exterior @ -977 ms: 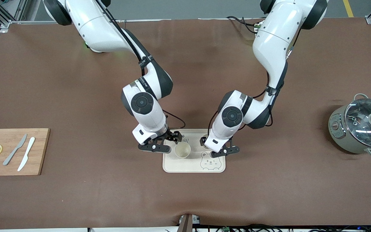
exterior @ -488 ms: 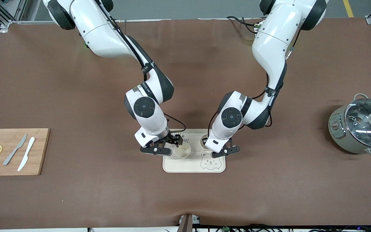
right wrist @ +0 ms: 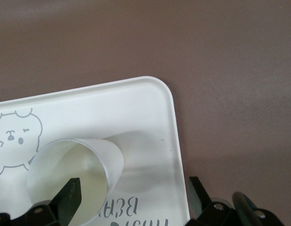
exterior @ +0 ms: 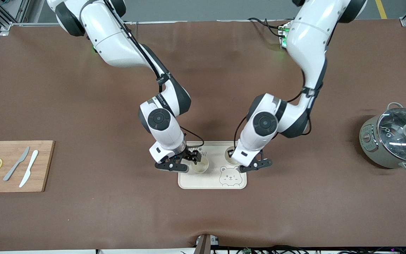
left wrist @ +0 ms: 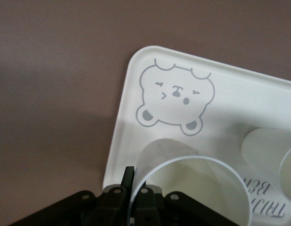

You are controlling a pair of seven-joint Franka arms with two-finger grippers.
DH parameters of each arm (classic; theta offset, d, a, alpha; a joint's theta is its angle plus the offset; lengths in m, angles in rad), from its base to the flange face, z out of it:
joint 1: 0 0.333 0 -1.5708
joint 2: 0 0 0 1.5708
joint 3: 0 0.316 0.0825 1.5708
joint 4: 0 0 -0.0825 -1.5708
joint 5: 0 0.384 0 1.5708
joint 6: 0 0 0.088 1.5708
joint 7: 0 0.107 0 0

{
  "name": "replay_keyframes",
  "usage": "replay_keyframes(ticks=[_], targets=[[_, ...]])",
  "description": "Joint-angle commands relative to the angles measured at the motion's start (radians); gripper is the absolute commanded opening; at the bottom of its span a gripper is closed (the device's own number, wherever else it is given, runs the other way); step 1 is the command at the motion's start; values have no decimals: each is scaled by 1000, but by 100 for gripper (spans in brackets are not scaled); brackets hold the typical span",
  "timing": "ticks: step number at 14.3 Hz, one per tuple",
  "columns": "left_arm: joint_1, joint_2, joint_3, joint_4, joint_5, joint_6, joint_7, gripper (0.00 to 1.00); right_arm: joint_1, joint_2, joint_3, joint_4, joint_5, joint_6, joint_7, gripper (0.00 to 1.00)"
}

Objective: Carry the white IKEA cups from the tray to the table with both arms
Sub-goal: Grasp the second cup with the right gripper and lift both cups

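Note:
A cream bear tray (exterior: 206,181) lies in the middle of the table. My left gripper (exterior: 237,162) is shut on the rim of one white cup (exterior: 229,155), one finger inside and one outside, over the tray's end toward the left arm. In the left wrist view (left wrist: 134,188) this cup (left wrist: 192,183) fills the foreground over the tray (left wrist: 258,103). The second white cup (exterior: 200,165) stands upright on the tray toward the right arm's end. My right gripper (exterior: 191,158) is open beside it. In the right wrist view (right wrist: 133,197) one finger (right wrist: 70,197) is over that cup's mouth (right wrist: 74,183).
A wooden cutting board (exterior: 41,176) with two knives and two lemon slices lies at the right arm's end of the table. A grey-green pot with a glass lid (exterior: 395,139) stands at the left arm's end.
My left gripper has moved with its cup toward the left arm's end of the tray. My right gripper has shifted slightly closer to the standing cup, which has stayed put.

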Motion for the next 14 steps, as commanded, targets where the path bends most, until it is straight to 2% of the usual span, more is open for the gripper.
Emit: replay_keyframes(ticks=[1, 4, 7, 9, 14], targets=[[59, -239, -4, -285, -3, 4, 153, 0, 17, 26, -8, 42, -4, -2, 25, 100], [119, -368, -2, -465, -1, 19, 310, 0, 35, 62, -11, 77, -9, 7, 66, 100], [188, -469, -2, -648, -1, 126, 448, 0, 38, 88, -12, 91, -9, 27, 68, 100], [231, -486, -2, -737, -1, 217, 537, 0, 41, 94, -12, 89, -9, 33, 68, 100], [355, -471, -4, -847, 0, 380, 759, 0, 48, 95, -12, 89, -10, 33, 68, 100]])
